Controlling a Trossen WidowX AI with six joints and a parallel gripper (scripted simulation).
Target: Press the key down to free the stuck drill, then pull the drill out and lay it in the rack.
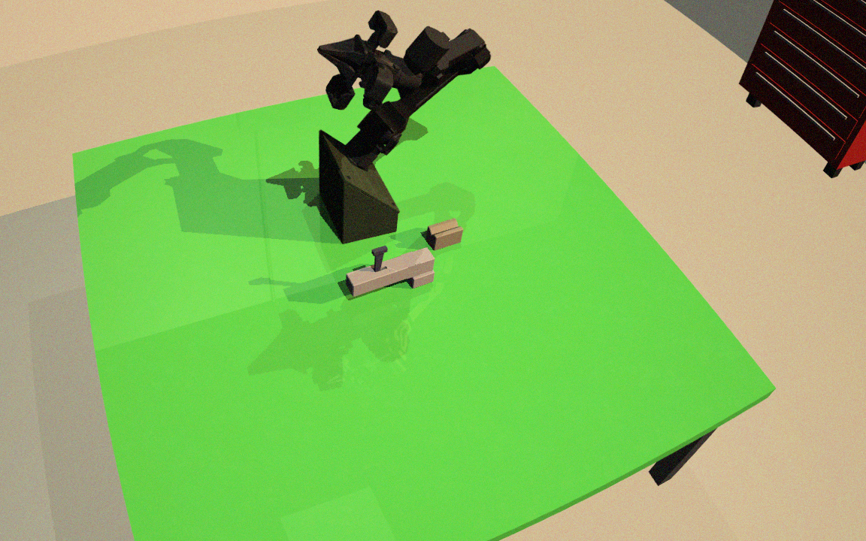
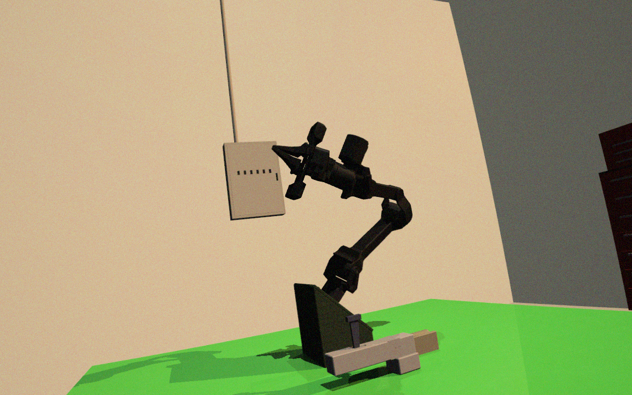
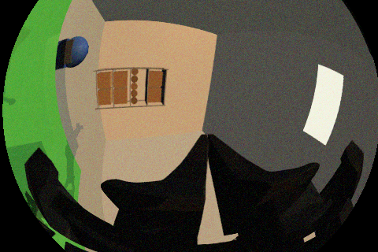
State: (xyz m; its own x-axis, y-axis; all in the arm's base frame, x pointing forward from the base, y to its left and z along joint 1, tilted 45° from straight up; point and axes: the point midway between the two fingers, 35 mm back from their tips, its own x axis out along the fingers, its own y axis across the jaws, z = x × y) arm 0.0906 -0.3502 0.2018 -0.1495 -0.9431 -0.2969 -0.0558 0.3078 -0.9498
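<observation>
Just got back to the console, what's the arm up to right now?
Nothing is being handled yet. The arm is raised high above the green table, its tool shut on nothing and pointing toward the wall. The grey block with the dark upright key on it sits untouched in front of the base, the small tan rack beside it empty.
</observation>
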